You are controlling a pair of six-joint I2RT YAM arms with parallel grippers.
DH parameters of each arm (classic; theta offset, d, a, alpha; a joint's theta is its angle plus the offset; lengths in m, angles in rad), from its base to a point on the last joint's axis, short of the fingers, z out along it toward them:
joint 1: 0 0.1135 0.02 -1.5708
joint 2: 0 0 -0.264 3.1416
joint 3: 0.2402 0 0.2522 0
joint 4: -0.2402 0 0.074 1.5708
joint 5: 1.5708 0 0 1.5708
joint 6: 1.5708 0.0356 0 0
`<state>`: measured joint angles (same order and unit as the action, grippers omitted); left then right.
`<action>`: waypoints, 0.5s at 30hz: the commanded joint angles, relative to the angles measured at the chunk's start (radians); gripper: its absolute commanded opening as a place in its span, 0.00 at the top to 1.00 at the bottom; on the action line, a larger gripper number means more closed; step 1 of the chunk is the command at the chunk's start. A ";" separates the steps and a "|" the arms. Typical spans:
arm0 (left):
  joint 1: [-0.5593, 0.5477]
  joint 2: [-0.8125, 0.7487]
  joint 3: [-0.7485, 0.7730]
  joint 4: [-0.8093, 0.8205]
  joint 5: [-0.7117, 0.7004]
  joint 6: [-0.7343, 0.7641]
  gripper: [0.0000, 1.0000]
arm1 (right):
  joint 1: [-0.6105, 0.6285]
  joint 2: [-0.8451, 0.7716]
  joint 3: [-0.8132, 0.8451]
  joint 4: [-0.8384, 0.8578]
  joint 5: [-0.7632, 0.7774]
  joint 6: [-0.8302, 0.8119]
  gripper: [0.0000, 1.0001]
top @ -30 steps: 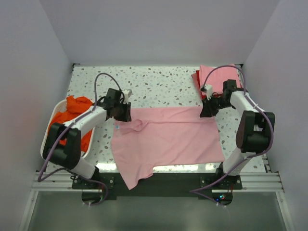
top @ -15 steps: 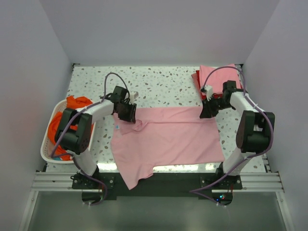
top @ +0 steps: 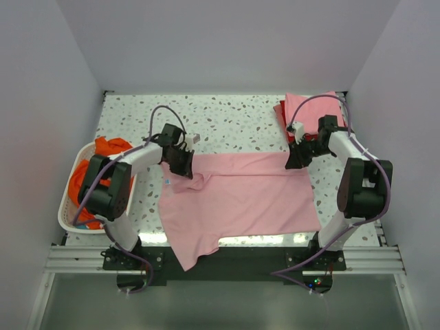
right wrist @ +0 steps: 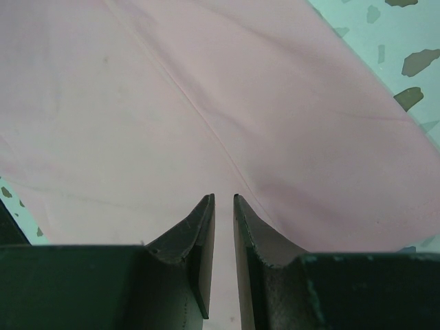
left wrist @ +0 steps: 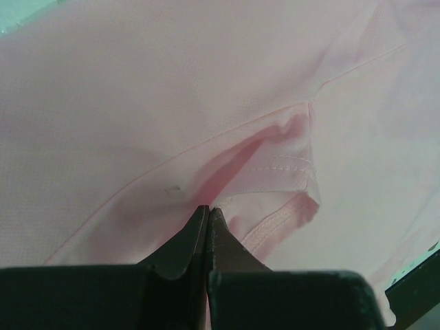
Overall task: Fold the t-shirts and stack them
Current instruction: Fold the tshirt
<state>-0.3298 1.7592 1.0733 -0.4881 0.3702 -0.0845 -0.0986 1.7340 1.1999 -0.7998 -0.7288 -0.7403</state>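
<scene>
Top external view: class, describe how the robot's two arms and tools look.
The left arm and right arm have white links and black joints, each trailed by a looping grey-purple cable. The left tool and right tool are black, with two tapered fingers.

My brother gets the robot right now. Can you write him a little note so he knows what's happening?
Left gripper: shut, tips at the spread light pink t-shirt's sleeve; pinch unclear.
Right gripper: nearly shut, empty, above that shirt's far right corner.
Done: folded pink t-shirt on red t-shirt, at the far right.
Left to do: fold the spread shirt, then the orange t-shirt in the basket, and stack them.
</scene>
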 commanded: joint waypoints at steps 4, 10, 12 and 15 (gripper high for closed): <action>-0.049 -0.119 -0.064 0.003 0.070 -0.009 1.00 | -0.001 -0.054 0.003 0.001 -0.035 -0.001 0.79; -0.126 -0.141 -0.141 0.014 0.127 -0.034 0.73 | -0.003 -0.057 0.004 0.001 -0.026 0.004 0.78; -0.130 -0.165 -0.142 0.016 0.125 -0.037 0.70 | -0.003 -0.060 0.004 0.011 -0.017 0.015 0.78; -0.129 -0.222 -0.121 0.035 0.148 -0.035 0.66 | -0.010 -0.068 -0.003 0.063 0.023 0.061 0.78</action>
<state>-0.4648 1.6234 0.9325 -0.4919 0.4702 -0.1123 -0.0994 1.7218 1.1999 -0.7933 -0.7204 -0.7227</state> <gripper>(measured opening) 0.328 0.215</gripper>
